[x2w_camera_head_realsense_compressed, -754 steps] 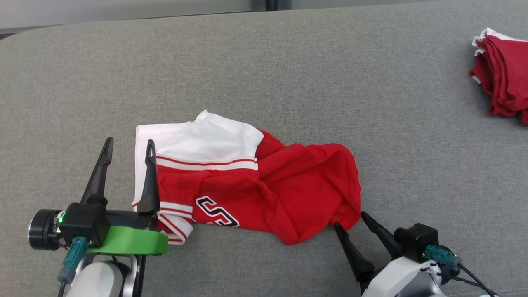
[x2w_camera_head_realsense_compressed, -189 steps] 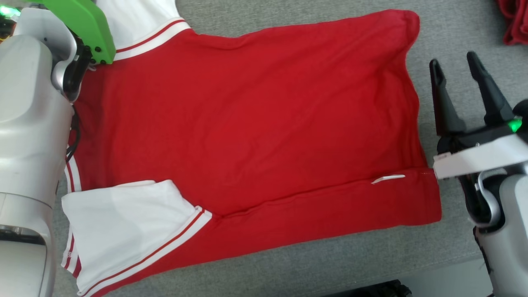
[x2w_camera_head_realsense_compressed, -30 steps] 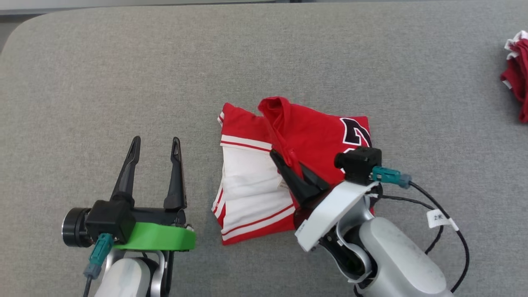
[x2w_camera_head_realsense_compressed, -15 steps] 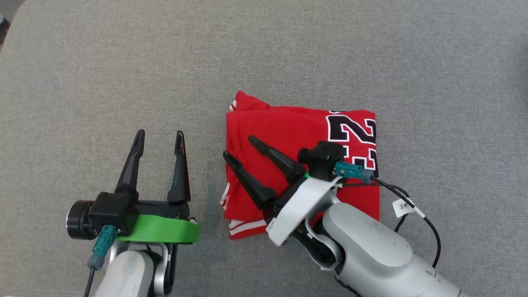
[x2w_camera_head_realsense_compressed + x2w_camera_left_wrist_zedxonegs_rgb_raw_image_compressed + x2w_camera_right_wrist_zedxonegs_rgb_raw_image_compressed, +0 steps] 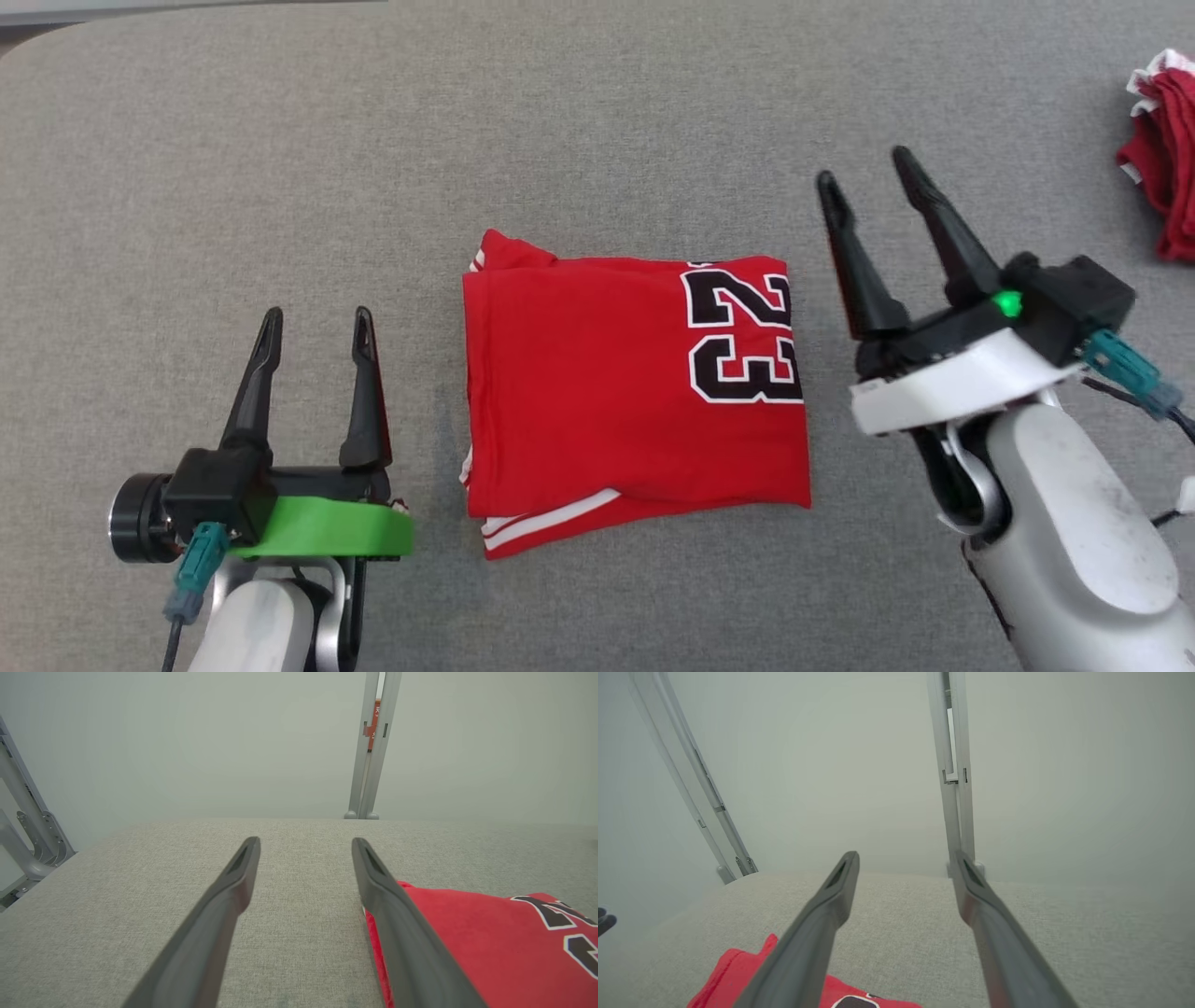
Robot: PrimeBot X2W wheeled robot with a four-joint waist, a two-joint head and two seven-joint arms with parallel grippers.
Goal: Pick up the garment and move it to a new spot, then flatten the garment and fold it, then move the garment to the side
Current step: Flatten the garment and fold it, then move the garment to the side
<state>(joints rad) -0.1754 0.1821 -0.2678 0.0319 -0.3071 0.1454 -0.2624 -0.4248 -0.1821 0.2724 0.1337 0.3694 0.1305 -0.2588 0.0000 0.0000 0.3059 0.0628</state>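
Observation:
The garment [image 5: 607, 392] is a red jersey with a black and white 23, folded into a neat rectangle in the middle of the grey surface; a white-striped hem peeks out at its near edge. My left gripper [image 5: 316, 322] stands open to its left, apart from the cloth, with nothing between its fingers. My right gripper [image 5: 865, 173] is open too, raised to the right of the jersey and holding nothing. The left wrist view has the garment [image 5: 486, 942] beside the right-hand finger [image 5: 392, 914]. In the right wrist view the garment [image 5: 733, 975] lies low at the left, behind the gripper [image 5: 903, 858].
A second heap of red and white cloth [image 5: 1162, 159] lies at the far right edge of the grey padded surface [image 5: 280, 168]. Grey frame posts [image 5: 371, 746] stand beyond the surface's far edge.
My right gripper has swung from above the cloth out to its right side. The folded jersey now lies flat and uncovered. The left arm stayed put.

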